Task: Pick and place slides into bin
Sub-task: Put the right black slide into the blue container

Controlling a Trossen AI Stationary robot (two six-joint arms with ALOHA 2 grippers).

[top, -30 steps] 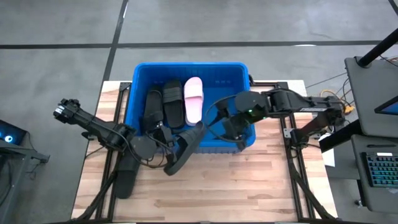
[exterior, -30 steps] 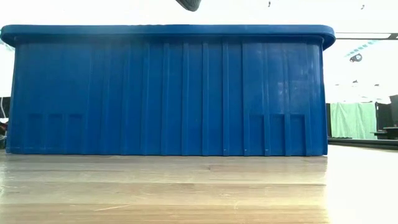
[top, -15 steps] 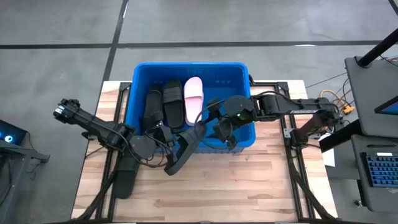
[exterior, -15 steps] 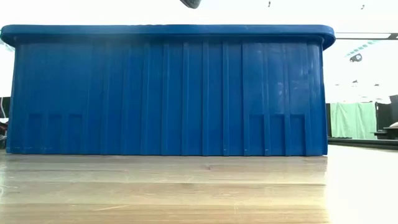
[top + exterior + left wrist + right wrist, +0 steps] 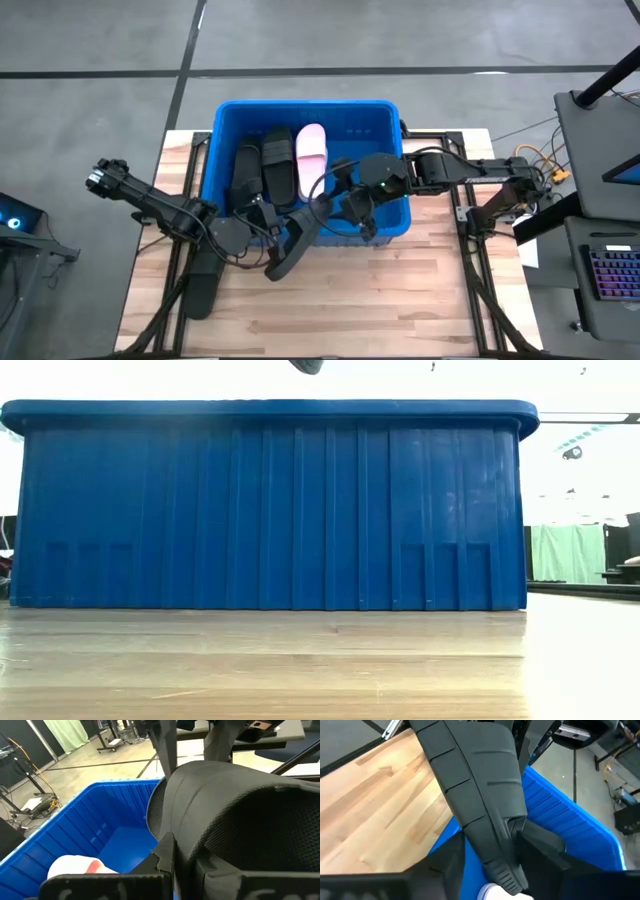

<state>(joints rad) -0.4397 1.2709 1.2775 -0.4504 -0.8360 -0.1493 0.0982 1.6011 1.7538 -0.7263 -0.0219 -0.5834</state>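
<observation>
The blue bin (image 5: 305, 120) stands at the table's far middle and fills the low view (image 5: 270, 510). Inside lie black slides (image 5: 262, 170) and one pale pink slide (image 5: 311, 158). One more black slide (image 5: 293, 240) hangs slanted over the bin's near rim, between both grippers; its tip shows above the rim in the low view (image 5: 305, 366). My left gripper (image 5: 255, 225) is at its near-left part, shut on it. My right gripper (image 5: 335, 203) is at its far end over the bin, shut on it. My left gripper holds the black slide beside its wide strap (image 5: 235, 815), coming level from the table's left. The slide fills the right half of the wrist view, and the fingertips show closed on its edge. The slide is lifted clear, slanting up toward the bin. My right gripper pinches the slide's two long edges (image 5: 512, 837) near its far end, one finger (image 5: 540, 847) on each side, lying across it. The fingers come from the table's right, slanting down. The grooved sole (image 5: 480, 785) faces the wrist camera, and the slide is clear of table and bin.
Bare wooden table (image 5: 380, 300) lies near and right of the bin. A long dark shape (image 5: 205, 285) lies at the table's left under my left arm. The bin's right half (image 5: 365, 135) holds no slide.
My right gripper has gone toward the table's left, over the bin's near rim, up to the far end of the held black slide, then kept still. The slide and my left gripper have stayed where they were.
</observation>
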